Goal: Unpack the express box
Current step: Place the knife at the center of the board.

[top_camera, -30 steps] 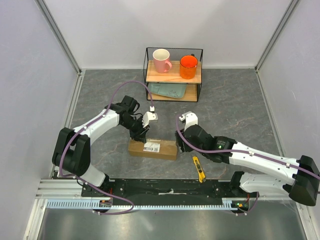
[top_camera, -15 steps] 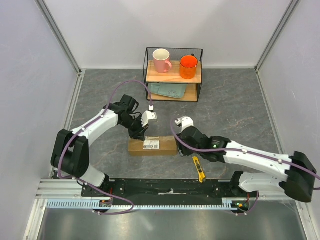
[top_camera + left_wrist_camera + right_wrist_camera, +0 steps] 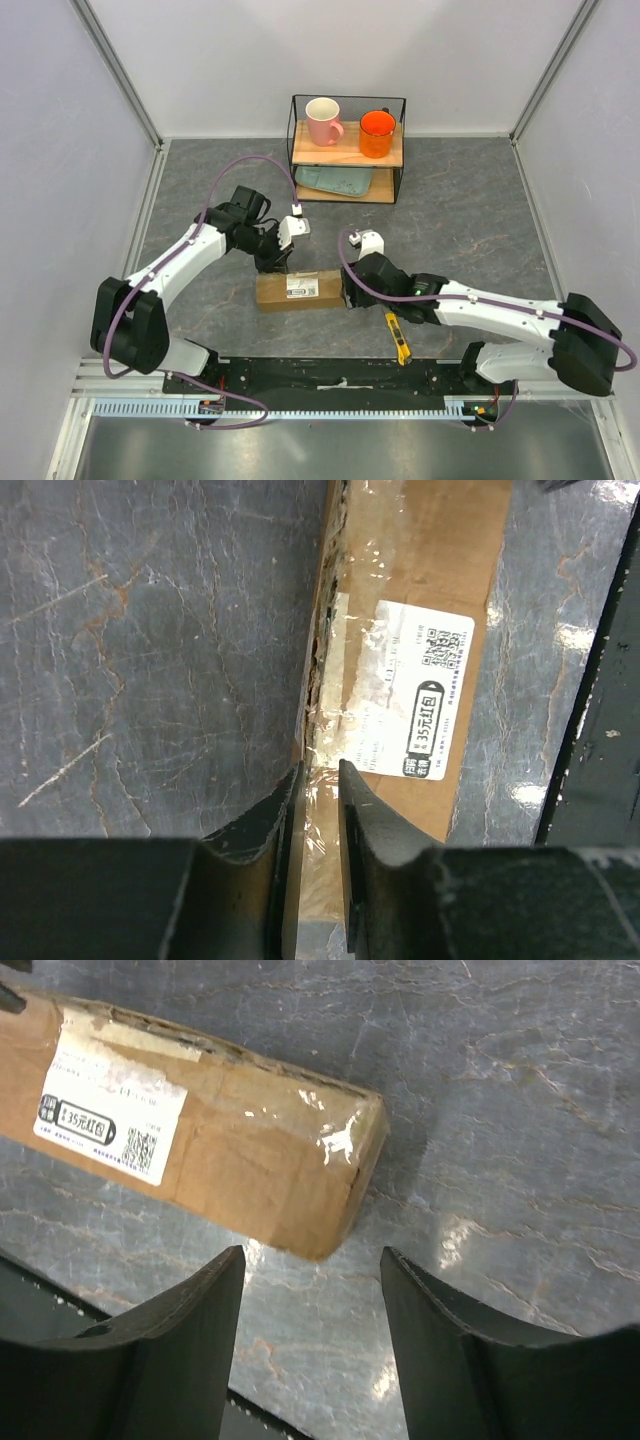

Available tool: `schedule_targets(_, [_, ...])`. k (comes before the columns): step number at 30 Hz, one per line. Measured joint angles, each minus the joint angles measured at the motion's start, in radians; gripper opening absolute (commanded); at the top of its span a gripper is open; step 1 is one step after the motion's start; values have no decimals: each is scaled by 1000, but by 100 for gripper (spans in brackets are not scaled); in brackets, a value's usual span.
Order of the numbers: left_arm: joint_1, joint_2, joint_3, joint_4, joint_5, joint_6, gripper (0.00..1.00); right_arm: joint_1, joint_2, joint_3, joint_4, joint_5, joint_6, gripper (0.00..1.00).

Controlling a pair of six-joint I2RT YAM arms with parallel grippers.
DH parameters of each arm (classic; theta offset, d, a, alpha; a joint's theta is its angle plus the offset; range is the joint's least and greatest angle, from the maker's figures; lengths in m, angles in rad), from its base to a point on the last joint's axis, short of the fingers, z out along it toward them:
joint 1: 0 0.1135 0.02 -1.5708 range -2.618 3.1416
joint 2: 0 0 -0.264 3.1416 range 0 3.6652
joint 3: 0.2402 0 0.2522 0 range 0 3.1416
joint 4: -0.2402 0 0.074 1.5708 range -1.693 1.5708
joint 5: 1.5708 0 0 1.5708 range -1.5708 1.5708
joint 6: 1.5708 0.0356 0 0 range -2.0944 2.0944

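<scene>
Worktop (image 3: 470, 220) from above: flat brown cardboard express box (image 3: 300, 289) lies central, left gripper (image 3: 274, 262) at its 11 o'clock edge, right gripper (image 3: 350, 292) at its 3 o'clock end, probably poised to brace it. Left wrist: jaws narrow astride torn tape seam (image 3: 322, 670); pinching or not, cannot tell. Right wrist: jaws wide, empty.

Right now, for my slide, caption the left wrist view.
Left pincer straddles the torn, taped edge of the express box.

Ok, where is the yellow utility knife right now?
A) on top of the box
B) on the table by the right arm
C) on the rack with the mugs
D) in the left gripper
B: the yellow utility knife lies on the table, beside the right arm, clear of the express box.
</scene>
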Motion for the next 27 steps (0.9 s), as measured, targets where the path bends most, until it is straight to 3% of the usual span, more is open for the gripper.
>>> schedule_targets(7, [-3, -25, 0, 16, 17, -2, 28, -6, 132, -2, 146, 7, 7, 49])
schedule_targets(15, [-65, 98, 46, 79, 32, -8, 29, -10, 137, -43, 254, 12, 10, 31])
schedule_targets(27, [-84, 187, 90, 89, 27, 1, 29, 1, 146, -93, 364, 40, 5, 18])
